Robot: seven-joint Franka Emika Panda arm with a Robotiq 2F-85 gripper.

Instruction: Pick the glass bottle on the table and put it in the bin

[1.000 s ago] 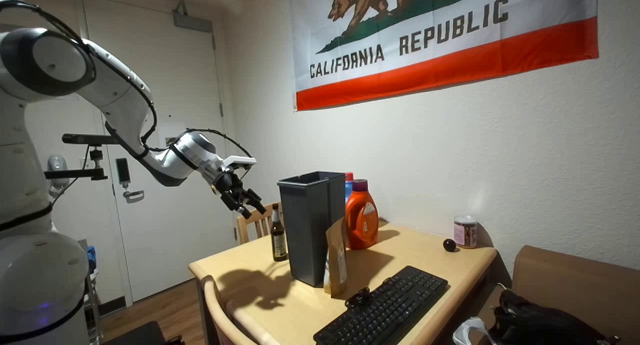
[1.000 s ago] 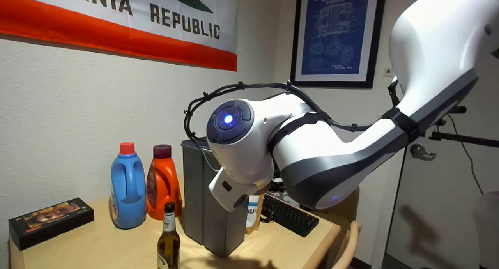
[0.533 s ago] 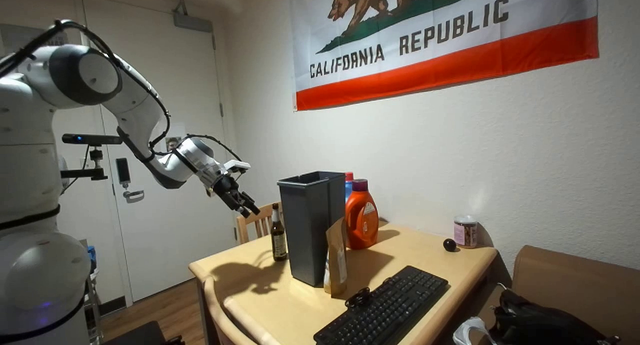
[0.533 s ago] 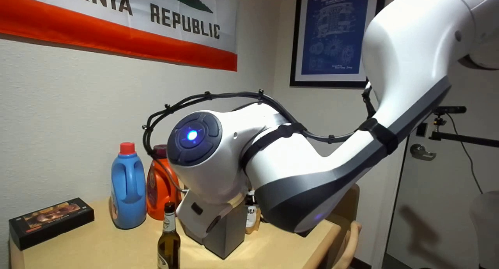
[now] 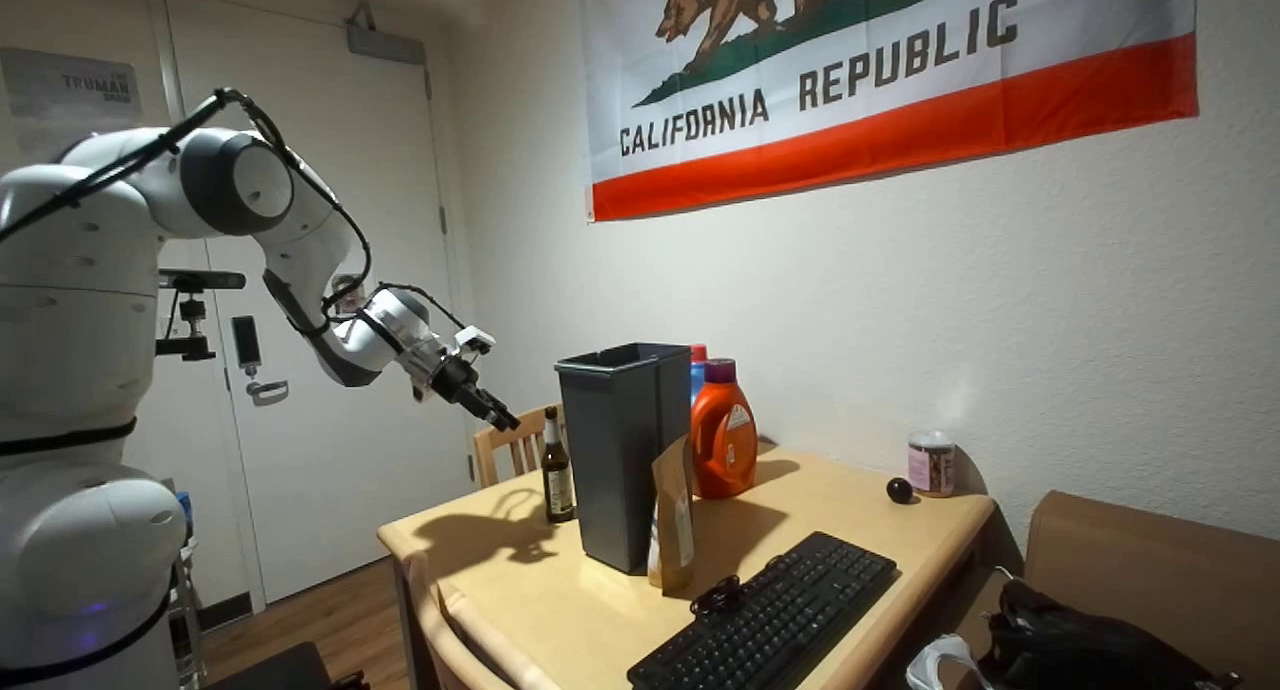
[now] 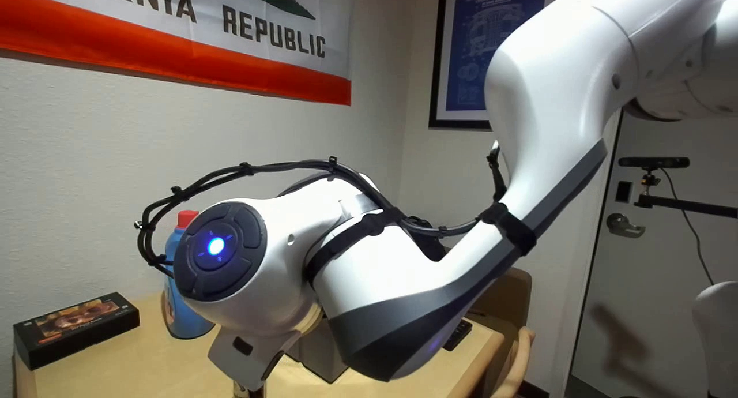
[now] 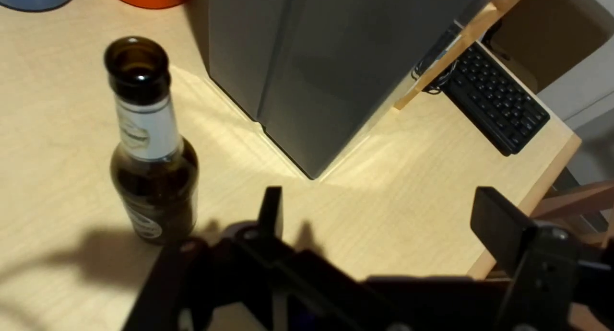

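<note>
The brown glass bottle (image 7: 156, 192) stands upright on the wooden table (image 7: 53, 153), close beside the tall dark bin (image 7: 331, 81). Apart from both, my gripper (image 7: 377, 199) is open over the table with nothing between its fingers; the bottle lies off to its left in the wrist view. In an exterior view the gripper (image 5: 505, 423) hangs at about bottle-neck height, short of the bottle (image 5: 558, 478) and the bin (image 5: 615, 460). My arm covers most of the bottle and much of the bin (image 6: 320, 352) in an exterior view.
Against the bin leans a paper bag (image 5: 672, 530), with a keyboard (image 5: 770, 610) in front. Behind are an orange jug (image 5: 723, 440) and a blue jug (image 6: 183, 314). A black box (image 6: 75, 329) lies near the wall. Chairs (image 5: 520, 455) border the table; a jar (image 5: 931, 465) stands at its far end.
In an exterior view my hand has swung left and down, now hiding most of the bottle and the orange jug. The gripper has turned, its fingers lining up. Bottle and bin have not moved.
</note>
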